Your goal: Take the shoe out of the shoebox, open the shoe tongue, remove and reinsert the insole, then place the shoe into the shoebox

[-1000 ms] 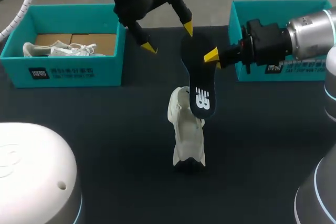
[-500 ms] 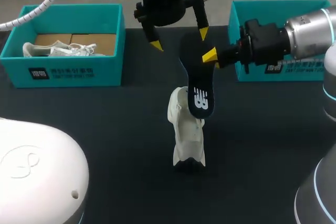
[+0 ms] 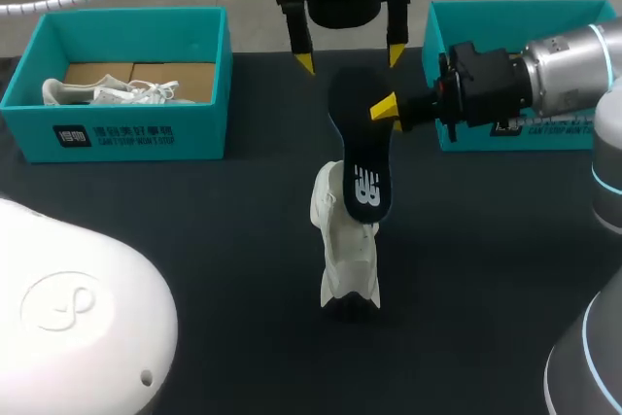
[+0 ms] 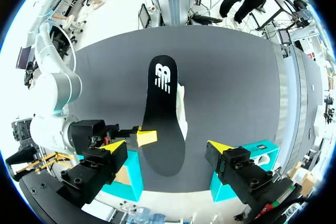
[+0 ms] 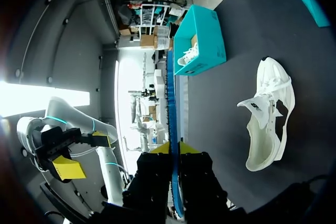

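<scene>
The right gripper clamps the insole over the shoe mid-tabletop, while the left gripper hangs wide apart astride its far end

Counted 2 teal cardboard shoeboxes: L shoebox, R shoebox. Counted 2 white lace-up shoes: 1 shoe in L shoebox, 1 shoe on the black tabletop. Noted 1 dark flat insole w/ white logo. Saw 2 brown cardboard panels in L shoebox. Tallied 2 black two-finger grippers w/ yellow tips: L gripper, R gripper.
</scene>
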Tool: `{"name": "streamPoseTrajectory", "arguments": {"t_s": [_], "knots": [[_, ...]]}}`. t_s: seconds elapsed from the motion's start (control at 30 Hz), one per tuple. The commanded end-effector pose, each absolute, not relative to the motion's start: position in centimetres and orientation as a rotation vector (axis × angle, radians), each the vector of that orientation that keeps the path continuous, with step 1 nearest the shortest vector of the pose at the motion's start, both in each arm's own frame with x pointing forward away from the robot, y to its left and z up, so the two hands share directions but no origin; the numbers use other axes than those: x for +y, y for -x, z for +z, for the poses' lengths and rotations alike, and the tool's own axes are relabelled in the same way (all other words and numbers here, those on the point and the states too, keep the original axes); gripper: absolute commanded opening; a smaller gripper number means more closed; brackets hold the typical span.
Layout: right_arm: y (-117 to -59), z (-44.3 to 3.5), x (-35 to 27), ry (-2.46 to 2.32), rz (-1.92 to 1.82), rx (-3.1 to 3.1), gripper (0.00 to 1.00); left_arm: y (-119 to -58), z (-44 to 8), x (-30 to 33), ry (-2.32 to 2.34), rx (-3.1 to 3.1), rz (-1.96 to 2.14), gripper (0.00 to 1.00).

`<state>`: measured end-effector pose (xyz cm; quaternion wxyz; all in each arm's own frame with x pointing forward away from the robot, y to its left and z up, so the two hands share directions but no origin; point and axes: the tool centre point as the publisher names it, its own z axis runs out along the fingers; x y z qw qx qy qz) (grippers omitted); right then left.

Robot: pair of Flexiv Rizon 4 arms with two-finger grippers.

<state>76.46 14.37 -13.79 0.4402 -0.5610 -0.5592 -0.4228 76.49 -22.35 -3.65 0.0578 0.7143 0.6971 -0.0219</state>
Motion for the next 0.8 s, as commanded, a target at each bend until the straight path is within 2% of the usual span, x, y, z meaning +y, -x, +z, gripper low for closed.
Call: {"name": "streamPoseTrajectory", "arguments": {"t_s": [0.03, 0.8], "knots": [[-76.58, -13.72, 14.55, 1.393, -1.054, -1.389, 0.00, -76.65, -3.52, -22.83, -2.214, 2.162, 0.038, 1.00], [-76.56, -13.59, 14.05, 1.389, -1.059, -1.391, 0.00, -76.34, -3.92, -23.00, -2.184, 2.146, -0.004, 1.00]]}}
